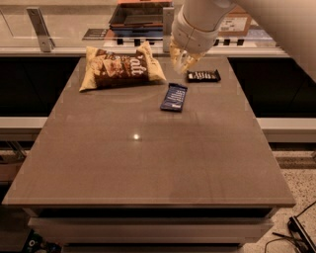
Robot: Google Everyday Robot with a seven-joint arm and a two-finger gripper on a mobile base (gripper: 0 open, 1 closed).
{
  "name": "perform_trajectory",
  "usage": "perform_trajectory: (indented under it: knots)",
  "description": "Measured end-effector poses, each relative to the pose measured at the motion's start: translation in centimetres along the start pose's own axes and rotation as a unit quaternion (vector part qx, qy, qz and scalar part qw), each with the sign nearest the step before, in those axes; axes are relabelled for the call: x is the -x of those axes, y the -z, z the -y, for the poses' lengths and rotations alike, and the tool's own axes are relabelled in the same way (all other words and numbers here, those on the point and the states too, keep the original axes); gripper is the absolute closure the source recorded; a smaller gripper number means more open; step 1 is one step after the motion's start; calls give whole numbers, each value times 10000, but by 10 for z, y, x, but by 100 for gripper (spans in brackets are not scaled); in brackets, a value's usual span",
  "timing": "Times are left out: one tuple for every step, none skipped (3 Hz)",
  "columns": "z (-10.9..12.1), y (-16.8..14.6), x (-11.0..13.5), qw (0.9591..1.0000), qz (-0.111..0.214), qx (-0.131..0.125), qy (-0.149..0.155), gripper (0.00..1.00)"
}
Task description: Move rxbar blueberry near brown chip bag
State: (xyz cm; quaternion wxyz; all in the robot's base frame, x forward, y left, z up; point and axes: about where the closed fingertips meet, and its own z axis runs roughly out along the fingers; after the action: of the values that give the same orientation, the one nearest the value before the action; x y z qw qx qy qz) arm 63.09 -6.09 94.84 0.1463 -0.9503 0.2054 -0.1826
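The rxbar blueberry [174, 97], a flat dark blue bar with pale text, lies on the table just right of the brown chip bag [122, 68], a short gap apart. The chip bag is puffy, with tan edges, a dark brown centre and white lettering, at the back left. My gripper [183, 61] hangs above the table behind the bar, between the bag and a small black bar. Its fingers are slightly open and hold nothing.
A small black bar with white lettering [203, 75] lies at the back right of the table [148, 163]. A counter with a dark tray [140, 15] and a cardboard box [234, 22] runs behind. A metal bracket [40, 27] stands back left.
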Motion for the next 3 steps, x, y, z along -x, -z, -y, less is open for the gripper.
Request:
perform_trajectory:
  knots:
    - [1,-1,1,10000,3,-1,8,61]
    - [1,-1,1,10000,7,0,15,36]
    - [2,-2,2,10000,10,0,21,15]
